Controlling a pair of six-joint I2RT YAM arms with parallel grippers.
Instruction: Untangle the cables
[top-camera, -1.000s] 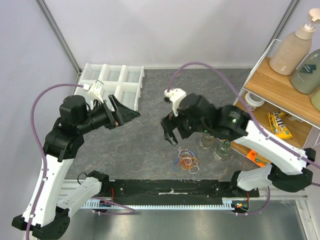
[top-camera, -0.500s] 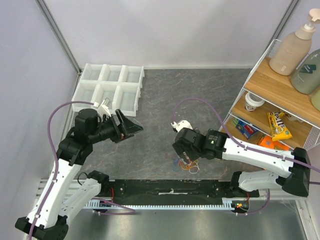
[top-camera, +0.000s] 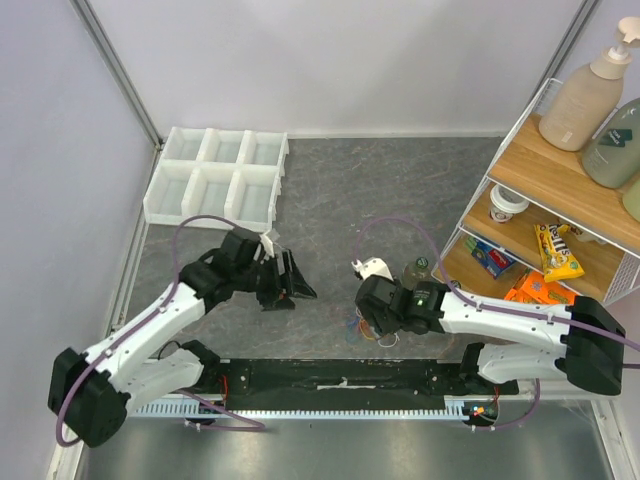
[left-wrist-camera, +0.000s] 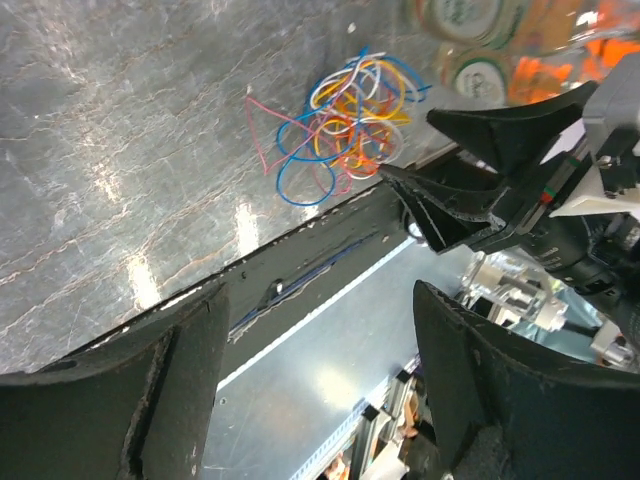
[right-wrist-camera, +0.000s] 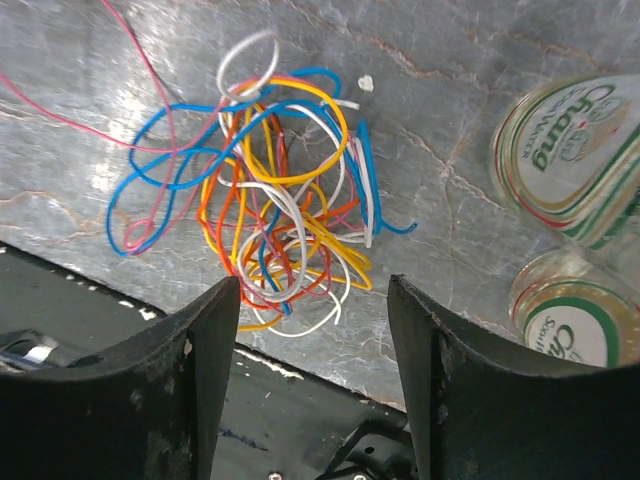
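Note:
The cables (top-camera: 372, 330) lie in one tangle of thin blue, yellow, orange, white and pink loops (right-wrist-camera: 280, 200) on the grey table, close to its near edge. My right gripper (right-wrist-camera: 312, 290) hangs low over the near side of the tangle. Its jaws are open, one on each side of the loops, and hold nothing. My left gripper (top-camera: 298, 296) is to the left of the tangle, apart from it, open and empty. The left wrist view shows the tangle (left-wrist-camera: 345, 120) with the right gripper (left-wrist-camera: 408, 143) just beside it.
Two glass bottles (right-wrist-camera: 565, 150) (right-wrist-camera: 580, 310) stand just right of the tangle. A black rail (top-camera: 340, 375) runs along the table's near edge. A white compartment tray (top-camera: 215, 175) sits at the back left. A wire shelf rack (top-camera: 560, 200) with goods stands on the right.
Both arms came down and inward. The right gripper dropped from above the table onto the tangle with its jaws narrowing. The left gripper swung right and down toward the tangle.

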